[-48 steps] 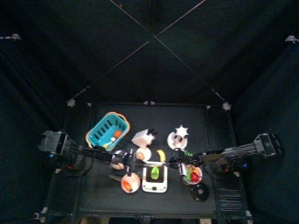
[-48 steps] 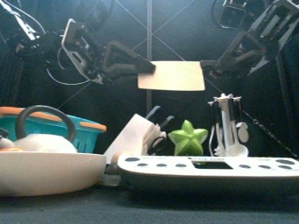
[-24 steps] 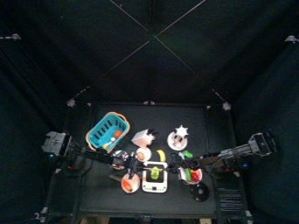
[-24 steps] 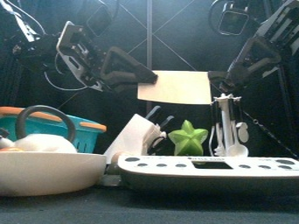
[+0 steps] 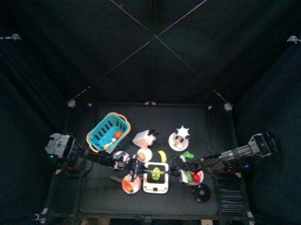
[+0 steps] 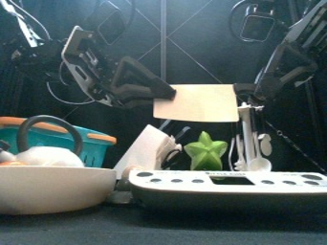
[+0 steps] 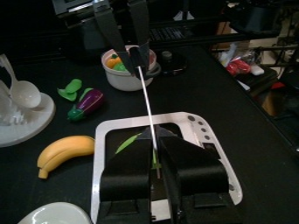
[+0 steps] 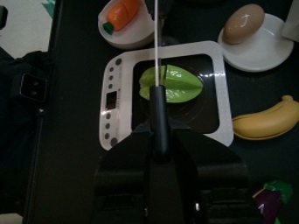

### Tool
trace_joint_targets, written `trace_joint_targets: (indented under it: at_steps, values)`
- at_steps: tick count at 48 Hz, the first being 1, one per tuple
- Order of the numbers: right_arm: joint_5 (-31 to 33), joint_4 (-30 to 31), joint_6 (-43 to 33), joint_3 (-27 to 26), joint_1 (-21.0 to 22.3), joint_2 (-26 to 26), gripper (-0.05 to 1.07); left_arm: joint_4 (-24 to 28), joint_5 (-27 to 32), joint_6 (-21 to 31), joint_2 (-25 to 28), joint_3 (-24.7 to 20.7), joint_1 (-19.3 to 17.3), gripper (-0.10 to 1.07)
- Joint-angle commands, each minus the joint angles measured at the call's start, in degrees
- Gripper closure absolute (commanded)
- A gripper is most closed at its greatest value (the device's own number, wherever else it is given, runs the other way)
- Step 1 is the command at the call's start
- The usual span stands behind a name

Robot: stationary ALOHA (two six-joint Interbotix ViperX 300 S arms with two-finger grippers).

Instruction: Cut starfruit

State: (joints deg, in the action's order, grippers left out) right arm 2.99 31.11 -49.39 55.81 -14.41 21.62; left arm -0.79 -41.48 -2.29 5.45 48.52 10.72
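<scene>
Starfruit (image 8: 172, 83), glossy ribbed green plastic, sits mid-frame on the rounded white tray (image 8: 211, 66); above it hangs a flat beige knife (image 6: 198, 100), left gripper (image 7: 153, 150) clamped on one end, right gripper (image 8: 160, 140) grasping its dark handle

Black table (image 5: 177, 119) bears blue basket (image 5: 107, 131), banana (image 7: 62, 152), white scale (image 8: 126, 92).

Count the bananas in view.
1. The banana lies beside the white tray, to the right of the blue basket. Another could be hidden inside that basket.
</scene>
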Motion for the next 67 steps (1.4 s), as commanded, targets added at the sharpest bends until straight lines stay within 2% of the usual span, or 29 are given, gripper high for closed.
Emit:
trace_joint_targets:
  at_steps: [1, 15, 44, 67]
  values:
    - [0.09, -0.53, 0.09, -0.44, -0.88, -0.09, 0.50, -0.79, 0.00, -0.09, -0.18, -0.09, 0.79, 0.54]
    - [-0.09, -0.53, 0.09, -0.88, -0.88, -2.46, 0.50, -2.20, 0.44, -0.18, 0.88, -0.35, 0.97, 0.54]
    - [-0.09, -1.05, 0.26, -1.14, -0.88, -3.52, 0.50, -4.31, 0.62, -0.18, 2.20, -0.35, 0.62, 0.54]
    - [2.29, 0.26, 0.88, -1.85, -0.79, 0.44, 0.50, -4.04, 0.62, -0.53, -0.62, -0.35, 0.53, 0.54]
